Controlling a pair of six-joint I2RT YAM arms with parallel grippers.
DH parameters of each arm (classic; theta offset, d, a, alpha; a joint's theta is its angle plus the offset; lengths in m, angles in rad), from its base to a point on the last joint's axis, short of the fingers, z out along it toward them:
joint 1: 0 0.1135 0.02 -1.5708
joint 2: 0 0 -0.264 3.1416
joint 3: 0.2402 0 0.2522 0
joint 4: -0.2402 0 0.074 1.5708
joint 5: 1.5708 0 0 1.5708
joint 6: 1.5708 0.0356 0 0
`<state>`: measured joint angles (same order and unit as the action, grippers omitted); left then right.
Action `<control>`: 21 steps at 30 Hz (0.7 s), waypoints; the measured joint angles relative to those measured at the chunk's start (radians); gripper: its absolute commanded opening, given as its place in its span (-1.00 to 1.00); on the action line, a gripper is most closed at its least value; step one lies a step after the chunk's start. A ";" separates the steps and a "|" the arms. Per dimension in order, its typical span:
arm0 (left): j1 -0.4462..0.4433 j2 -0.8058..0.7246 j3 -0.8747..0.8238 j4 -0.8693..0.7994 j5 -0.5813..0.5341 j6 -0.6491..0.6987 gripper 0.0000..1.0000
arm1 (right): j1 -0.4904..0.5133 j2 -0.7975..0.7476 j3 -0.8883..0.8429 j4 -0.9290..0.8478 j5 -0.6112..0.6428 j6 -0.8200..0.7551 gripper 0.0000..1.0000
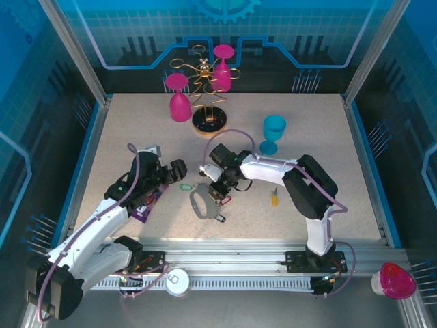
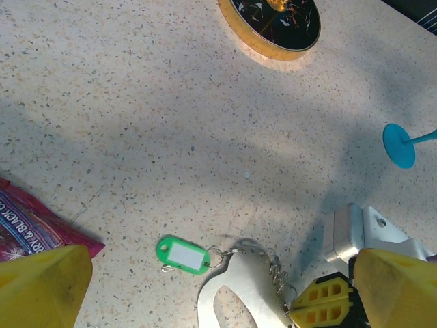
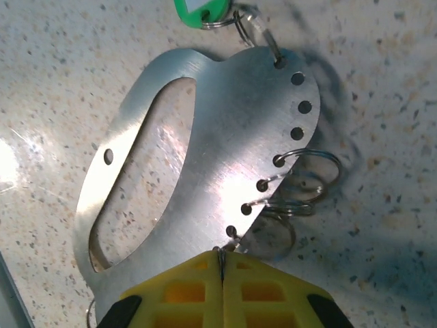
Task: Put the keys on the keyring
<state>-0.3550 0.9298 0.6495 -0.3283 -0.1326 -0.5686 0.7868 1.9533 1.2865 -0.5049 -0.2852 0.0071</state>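
1. The keyring (image 1: 200, 205), a flat grey metal oval plate with a long slot, lies flat on the speckled table (image 1: 307, 157) just toward 6 o'clock from the table's middle.
2. A green tag (image 1: 184, 185) hangs from a small ring at the plate's 11 o'clock end. In the right wrist view, several small rings (image 3: 304, 179) sit in the row of holes along its edge.
3. The right gripper (image 1: 220, 192) is at the plate's 2 o'clock side. Its yellow pads (image 3: 259, 294) are clenched together, with their tips at the holed edge. A thin ring wire is pinched in the seam.
4. The left gripper (image 1: 168, 171) hangs at 10 o'clock from the keyring, jaws released and spread wide. Its yellow fingers (image 2: 44, 287) grasp nothing.
5. The red key (image 1: 227, 200) appears as a small red bit at the keyring's 3 o'clock, just beside the right gripper. Its details are too small to tell.
6. The yellow-orange key (image 1: 274, 198) lies alone on the table farther out at 3 o'clock, well apart from the plate.
7. A purple snack packet (image 1: 147, 206) lies at 9 o'clock under the left arm.
8. A teal cup (image 1: 274, 133) stands upright at 1 o'clock.
9. A gold rack (image 1: 209, 116) holding two pink glasses (image 1: 179, 99) stands at 12 o'clock.
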 measured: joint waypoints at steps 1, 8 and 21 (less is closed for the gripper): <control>0.000 0.000 0.000 0.000 0.000 0.002 0.98 | 0.001 -0.004 -0.007 0.005 0.003 0.000 -1.00; 0.000 -0.008 0.000 0.012 0.054 0.059 0.98 | 0.023 -0.202 -0.108 0.093 0.032 -0.017 -1.00; 0.001 -0.205 -0.052 0.203 0.403 0.393 0.48 | -0.030 -0.485 -0.367 0.470 -0.211 -0.017 -1.00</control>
<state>-0.3542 0.7246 0.5972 -0.1249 0.2707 -0.1757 0.7570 1.4681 0.9192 -0.0349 -0.4957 -0.0097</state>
